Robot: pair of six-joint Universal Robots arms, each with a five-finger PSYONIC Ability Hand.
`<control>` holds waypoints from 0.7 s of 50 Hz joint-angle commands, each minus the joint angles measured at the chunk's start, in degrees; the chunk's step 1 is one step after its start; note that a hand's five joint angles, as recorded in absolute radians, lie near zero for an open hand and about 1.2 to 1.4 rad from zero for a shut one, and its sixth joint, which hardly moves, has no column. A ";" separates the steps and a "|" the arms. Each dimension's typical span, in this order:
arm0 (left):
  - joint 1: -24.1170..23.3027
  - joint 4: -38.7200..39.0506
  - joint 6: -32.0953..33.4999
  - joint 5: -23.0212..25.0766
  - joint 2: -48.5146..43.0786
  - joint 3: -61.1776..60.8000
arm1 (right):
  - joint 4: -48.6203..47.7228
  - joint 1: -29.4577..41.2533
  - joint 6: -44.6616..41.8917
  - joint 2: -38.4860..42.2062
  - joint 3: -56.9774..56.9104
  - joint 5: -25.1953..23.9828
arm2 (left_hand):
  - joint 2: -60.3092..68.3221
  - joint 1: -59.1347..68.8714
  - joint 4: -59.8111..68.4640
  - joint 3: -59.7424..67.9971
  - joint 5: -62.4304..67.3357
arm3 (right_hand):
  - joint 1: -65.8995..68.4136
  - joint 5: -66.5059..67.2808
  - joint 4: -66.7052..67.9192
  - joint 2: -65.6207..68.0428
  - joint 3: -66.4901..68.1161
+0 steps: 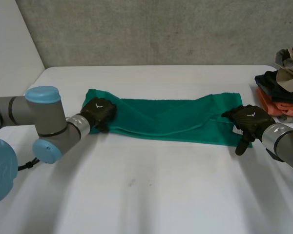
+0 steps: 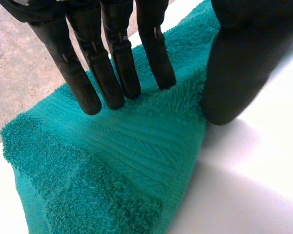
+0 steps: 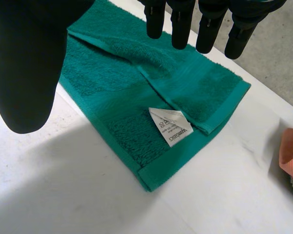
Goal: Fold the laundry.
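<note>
A green towel (image 1: 161, 117) lies folded in a long strip across the white table (image 1: 146, 195). My left hand (image 1: 98, 112) rests on the strip's left end. In the left wrist view its straight fingers (image 2: 112, 73) press their tips onto the towel (image 2: 117, 161), while the thumb (image 2: 239, 63) sits against the towel's near edge on the table. My right hand (image 1: 249, 119) hangs open just above the right end. Its fingers (image 3: 178, 24) and thumb (image 3: 24, 63) are spread over the towel (image 3: 117, 92) without touching it. A white care label (image 3: 171, 126) lies face up near that end's corner.
A pile of dark, beige and orange clothes (image 1: 283, 83) sits at the table's back right, close behind my right hand; its orange piece (image 3: 290, 156) lies beside the towel's end. A grey wall stands behind the table.
</note>
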 commanded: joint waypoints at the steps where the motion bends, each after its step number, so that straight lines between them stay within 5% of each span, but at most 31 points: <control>1: 0.03 0.01 0.07 -0.07 -1.34 3.22 | -0.03 -0.28 -0.16 0.07 0.31 0.00 | 19.26 18.74 19.61 19.70 19.88 | 3.05 3.31 3.24 3.75 3.81; 18: 0.12 -1.30 2.00 0.10 -3.53 7.27 | -0.03 -0.11 -0.24 0.07 0.66 0.00 | 19.08 18.57 19.44 19.53 19.71 | 3.05 3.31 3.24 3.75 3.81; 22: 0.12 -3.15 4.02 -0.25 -2.39 7.27 | -0.03 -0.11 -0.24 -0.02 0.57 0.00 | 35.72 35.20 36.07 36.17 36.35 | 3.05 3.31 3.24 3.75 3.81; 35: -1.90 -15.81 5.17 -3.32 18.42 -4.06 | 1.02 0.24 3.44 -1.77 -4.17 3.34 | 35.72 35.20 36.07 36.17 36.35 | -2.66 -2.40 -2.47 -1.97 -1.90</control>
